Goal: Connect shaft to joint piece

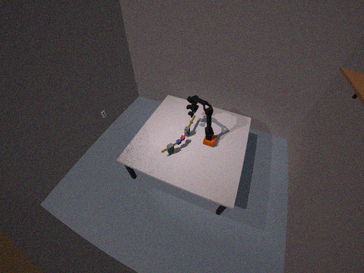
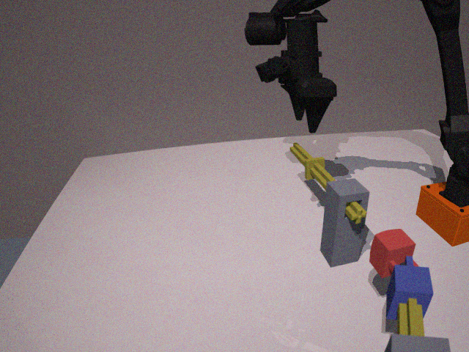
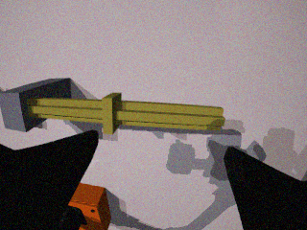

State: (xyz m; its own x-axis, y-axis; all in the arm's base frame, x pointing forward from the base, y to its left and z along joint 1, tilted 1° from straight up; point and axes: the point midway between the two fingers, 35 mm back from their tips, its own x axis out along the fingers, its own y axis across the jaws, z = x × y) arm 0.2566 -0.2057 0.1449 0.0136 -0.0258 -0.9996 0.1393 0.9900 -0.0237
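The red joint piece [image 1: 182,137] [image 2: 396,246] is hinged to the blue piece [image 1: 178,141] [image 2: 410,284] on the end of the first yellow shaft [image 2: 410,322], which runs through the first grey block [image 1: 170,148] [image 2: 416,343]. The red piece's opening is hidden. The second yellow shaft [image 1: 190,122] [image 2: 322,176] [image 3: 163,114] runs through the second grey block [image 1: 187,131] [image 2: 337,235] [image 3: 11,109]. Its near end pokes out a little, with a gap to the red piece. My gripper [image 2: 305,125] [image 3: 164,146] is open and empty, above the rear part of the second shaft, not touching it.
The orange base [image 1: 210,141] [image 2: 435,212] [image 3: 92,201] of the arm stands to the right of the two blocks. A square yellow flange [image 2: 310,169] [image 3: 110,114] sits on the second shaft behind its block. The pale table top [image 1: 202,176] [image 2: 170,246] carries everything.
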